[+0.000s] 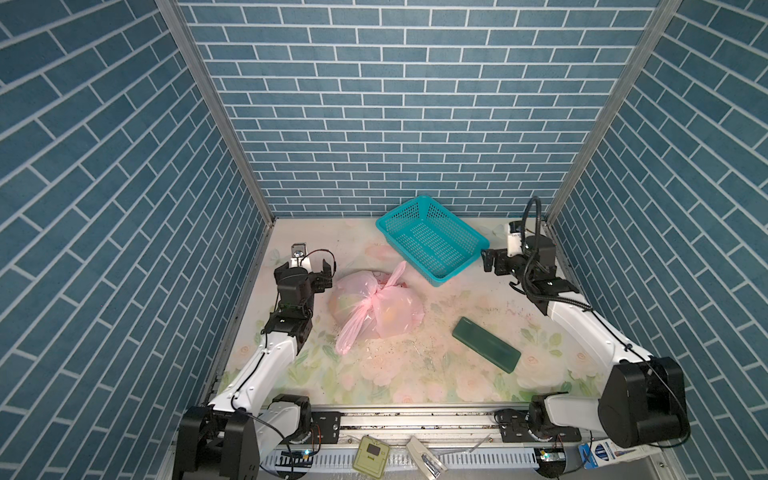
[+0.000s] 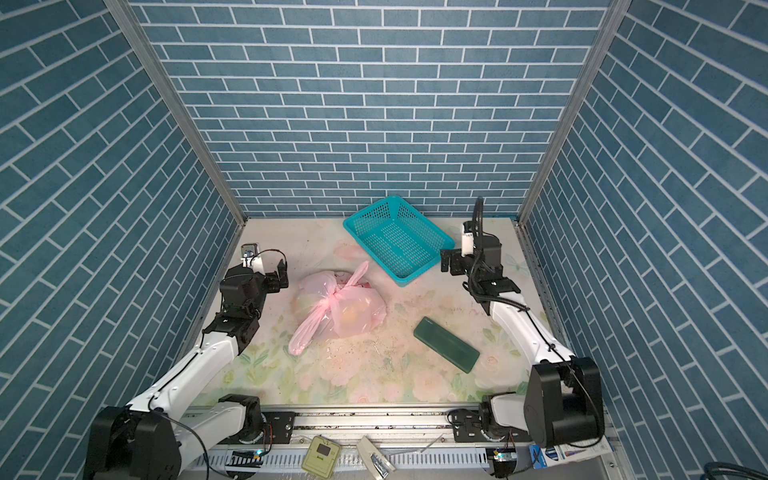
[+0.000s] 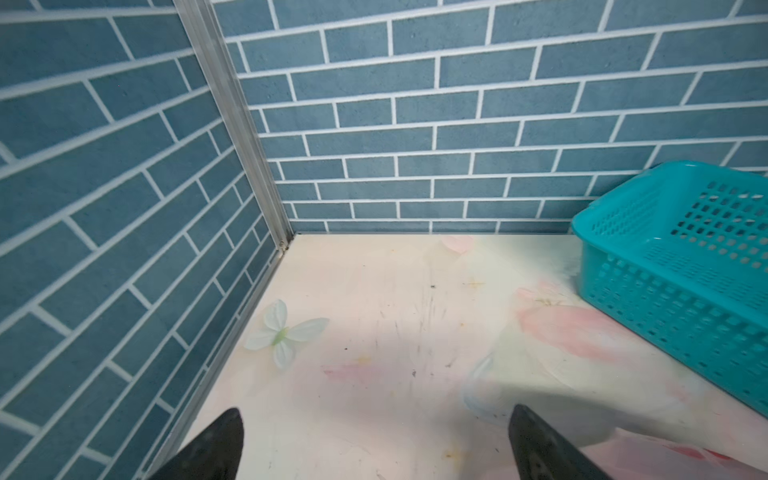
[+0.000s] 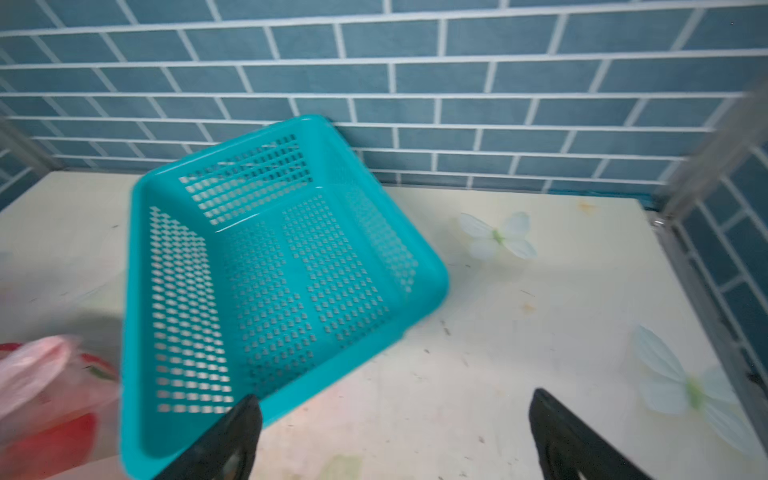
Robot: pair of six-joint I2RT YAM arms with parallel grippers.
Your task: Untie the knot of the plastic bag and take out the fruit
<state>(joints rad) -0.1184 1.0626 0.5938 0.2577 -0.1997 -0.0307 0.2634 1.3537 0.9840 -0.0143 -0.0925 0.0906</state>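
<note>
bimanual desk scene, seen in both top views. the plastic bag (image 1: 374,309), pale pink and translucent, lies on the floral desk (image 1: 415,374) left of centre, closed by the knot (image 1: 376,296) on its upper side. from the knot one handle loop (image 1: 397,272) runs toward the far right and the other (image 1: 349,332) trails toward the near left onto the desk. the fruit (image 1: 390,318) is inside the bag, visible only as dim orange, greenish and red patches through the film; single pieces cannot be told apart. the left jaws stand just left of the bag's far-left side, apart from it; the left wrist view shows the dark fingertips (image 3: 220,440) spread wide with only bare desk between them, and a pale edge of the bag beside one tip. the right jaws stand at the far right, just beside the right corner of the teal basket (image 1: 432,245); the right wrist view, slightly blurred, shows their fingertips (image 4: 557,436) likewise spread and holding nothing, with the basket (image 4: 270,291) ahead and a corner of the bag (image 4: 37,374) at the edge. the basket sits far of the bag, near the back wall, with nothing in it. a flat dark green block (image 1: 486,347) lies right of the bag, well apart from it.
</note>
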